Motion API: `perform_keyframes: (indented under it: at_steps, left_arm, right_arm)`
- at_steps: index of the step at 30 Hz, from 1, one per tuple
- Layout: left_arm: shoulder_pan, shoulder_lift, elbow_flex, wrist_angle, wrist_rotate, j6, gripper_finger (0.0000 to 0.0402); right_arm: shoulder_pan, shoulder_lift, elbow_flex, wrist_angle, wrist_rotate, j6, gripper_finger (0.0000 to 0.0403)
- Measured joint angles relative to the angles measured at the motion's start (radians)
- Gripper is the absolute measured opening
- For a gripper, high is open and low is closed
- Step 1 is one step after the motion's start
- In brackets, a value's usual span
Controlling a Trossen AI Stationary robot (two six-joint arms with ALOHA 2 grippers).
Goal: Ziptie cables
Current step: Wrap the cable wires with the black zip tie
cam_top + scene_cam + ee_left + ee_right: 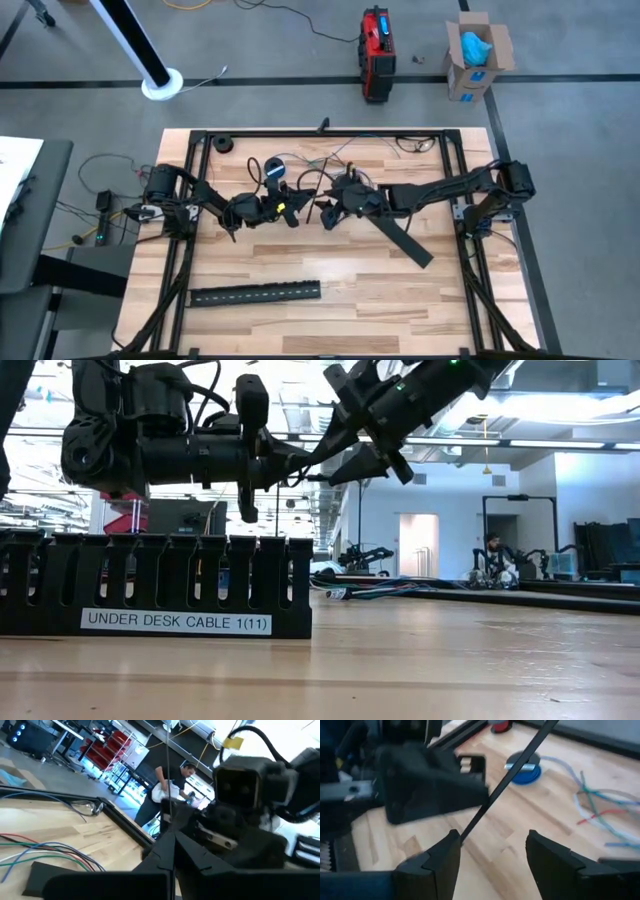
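We keep the left gripper clenched on the zip tie, guiding it between the released right gripper, cables waiting.

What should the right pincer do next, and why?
Probably nudge the right pincer sideways, then close: its fingers stand open, and the thin black strip held by the left pincer ends beside one finger, not between them.

Two black strips lie on the table: one slotted strip well off from the end effectors, another strip just beside the right end effector. One blue tape roll sits near the left end effector, alongside one loose bundle of cables.
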Motion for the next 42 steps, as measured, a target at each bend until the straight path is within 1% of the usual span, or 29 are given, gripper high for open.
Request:
perform_keyframes:
  at_steps: [4, 7, 11, 14, 16, 18, 19, 22, 23, 25, 28, 30, 31, 33, 36, 38, 40, 42]
  left_arm:
    - [0.001, 0.0, 0.004, 0.0, -0.002, -0.009, 0.0]
    - [0.001, 0.0, 0.016, -0.001, -0.01, -0.011, 0.0]
    - [0.001, 0.0, 0.041, 0.0, -0.008, -0.011, 0.0]
    - [0.001, 0.0, 0.06, 0.006, 0.009, -0.011, 0.0]
    - [0.001, 0.0, 0.072, 0.007, 0.024, -0.012, 0.0]
    - [0.001, 0.0, 0.081, 0.003, 0.038, -0.007, 0.0]
    - [0.001, 0.0, 0.082, 0.001, 0.042, -0.003, 0.0]
    - [0.008, -0.002, 0.074, -0.005, 0.069, 0.004, 0.0]
    - [0.016, -0.009, 0.064, -0.012, 0.085, 0.003, 0.0]
    - [0.033, -0.024, 0.04, -0.049, 0.119, 0.004, 0.0]
    - [0.046, -0.056, 0.005, -0.222, 0.128, -0.008, 0.0]
    - [0.049, -0.07, -0.003, -0.351, 0.141, -0.01, 0.0]
    - [0.051, -0.072, 0.001, -0.41, 0.151, 0.004, 0.0]
    - [0.059, -0.07, 0.026, -0.551, 0.204, 0.083, 0.0]
    - [0.074, -0.071, 0.092, -0.773, 0.302, 0.284, 0.0]
    - [0.086, -0.072, 0.15, -0.925, 0.395, 0.407, 0.0]
    - [0.096, -0.079, 0.219, -1.094, 0.469, 0.498, 0.0003]
    - [0.101, -0.089, 0.288, -1.248, 0.499, 0.573, 0.0013]
  right_arm:
    - [-0.032, 0.0, 0.0, 0.02, -0.004, -0.011, 0.0205]
    - [-0.052, 0.0, 0.0, 0.021, -0.029, -0.018, 0.0205]
    - [-0.061, 0.0, 0.0, 0.033, -0.03, -0.026, 0.0205]
    - [-0.065, 0.0, -0.001, 0.059, -0.029, -0.054, 0.0204]
    - [-0.065, 0.0, -0.001, 0.068, -0.029, -0.069, 0.0195]
    - [-0.064, 0.0, -0.001, 0.069, -0.031, -0.07, 0.0164]
    - [-0.064, 0.0, -0.001, 0.066, -0.031, -0.066, 0.0138]
    - [-0.058, 0.0, 0.0, 0.021, -0.029, -0.08, 0.0033]
    - [-0.054, 0.0, 0.0, -0.014, -0.027, -0.099, 0.0019]
    - [-0.045, -0.004, 0.0, -0.131, -0.028, -0.112, 0.0027]
    - [-0.041, -0.006, 0.0, -0.359, -0.042, -0.086, 0.0063]
    - [-0.045, -0.006, -0.001, -0.474, -0.045, -0.116, 0.0084]
    - [-0.044, -0.006, -0.001, -0.499, -0.044, -0.149, 0.0093]
    - [-0.039, -0.006, -0.001, -0.514, -0.047, -0.211, 0.0108]
    - [-0.036, -0.007, -0.001, -0.506, -0.082, -0.255, 0.0128]
    - [-0.043, -0.008, -0.001, -0.503, -0.113, -0.261, 0.0141]
    - [-0.047, -0.008, 0.0, -0.503, -0.138, -0.247, 0.0154]
    - [-0.049, -0.009, 0.0, -0.515, -0.166, -0.239, 0.0168]
